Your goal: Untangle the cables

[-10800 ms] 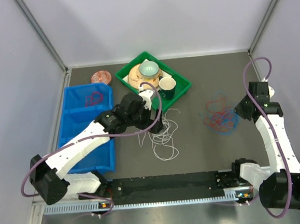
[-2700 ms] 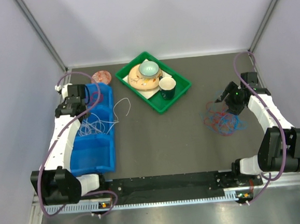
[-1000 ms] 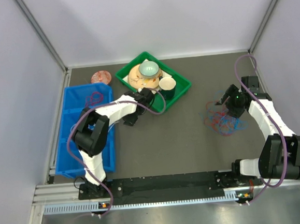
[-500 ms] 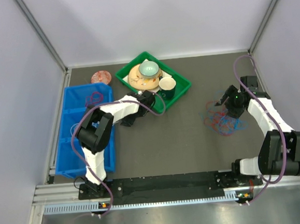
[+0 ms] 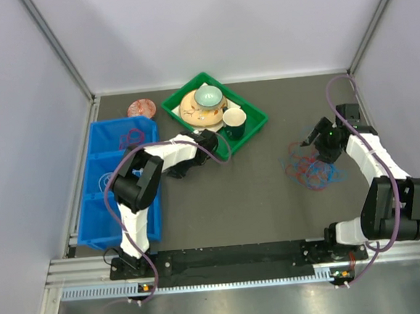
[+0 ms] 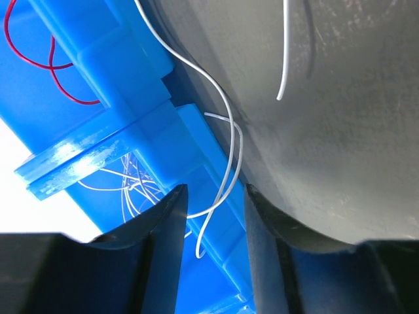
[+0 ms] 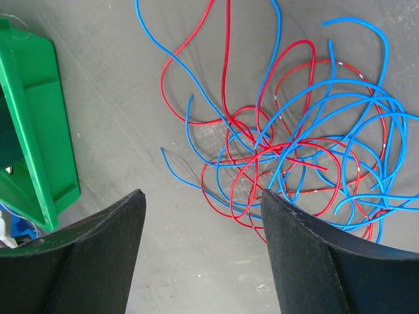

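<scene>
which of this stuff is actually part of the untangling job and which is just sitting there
Job: white cable draped over the blue bin; red cable in the bin; red and blue cable tangle.
Lying about: green tray, plate, bowl, cup, round reddish thing.

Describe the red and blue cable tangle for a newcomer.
On the table, look right of the green tray, beneath the right gripper. The tangle lies there: red and blue strands looped together, unlike the white cable at the blue bin.

White cable [image 6: 287, 39], red cable [image 7: 225, 65] and blue cable [image 7: 277, 33] show against a blue bin [image 6: 131, 65], green tray [image 7: 36, 98] and dark grey table [image 7: 131, 98].
</scene>
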Motion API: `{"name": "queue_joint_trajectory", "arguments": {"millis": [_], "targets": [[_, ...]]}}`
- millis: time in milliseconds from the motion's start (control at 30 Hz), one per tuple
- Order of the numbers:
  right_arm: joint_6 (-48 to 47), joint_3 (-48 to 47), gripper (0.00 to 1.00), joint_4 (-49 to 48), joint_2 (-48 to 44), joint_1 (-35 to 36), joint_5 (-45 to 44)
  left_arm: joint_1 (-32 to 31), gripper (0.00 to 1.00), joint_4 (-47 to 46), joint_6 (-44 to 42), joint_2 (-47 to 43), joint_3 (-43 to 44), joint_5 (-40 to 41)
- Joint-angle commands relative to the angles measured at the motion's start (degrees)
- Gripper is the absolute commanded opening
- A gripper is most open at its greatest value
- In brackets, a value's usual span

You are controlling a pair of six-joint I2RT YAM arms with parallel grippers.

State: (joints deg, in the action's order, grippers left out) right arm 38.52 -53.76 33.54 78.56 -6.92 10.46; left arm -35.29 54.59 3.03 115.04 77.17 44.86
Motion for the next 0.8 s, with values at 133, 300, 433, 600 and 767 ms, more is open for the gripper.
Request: {"name": "queue_joint_trajectory", "arguments": {"millis": [133, 300, 433, 600, 767], "targets": [[-0.6, -3.8, 0.70, -1.3, 0.8, -0.6, 0.1, 0.2, 0.33, 0.6, 0.8, 2.0, 1.4, 5.1], [-0.6, -4.2, 0.70, -1.2, 1.2, -0.6, 0.0, 0.2, 0.33, 0.6, 1.2, 3.3, 1.9, 7.1], [-0.6, -4.4, 0.70, -1.2, 1.5, -0.6, 0.1, 0.2, 0.26, 0.7, 2.0, 4.4, 2.3, 7.5], [-0.6, -4.7, 0.70, -1.2, 1.9, -0.6, 0.0, 0.2, 0.00, 2.1, 2.7, 5.3, 4.8, 10.1], [-0.6, -5.2, 0.70, -1.2, 2.4, -0.5, 0.0, 0.2, 0.00, 5.2, 4.9, 2.7, 11.1, 12.7]]}}
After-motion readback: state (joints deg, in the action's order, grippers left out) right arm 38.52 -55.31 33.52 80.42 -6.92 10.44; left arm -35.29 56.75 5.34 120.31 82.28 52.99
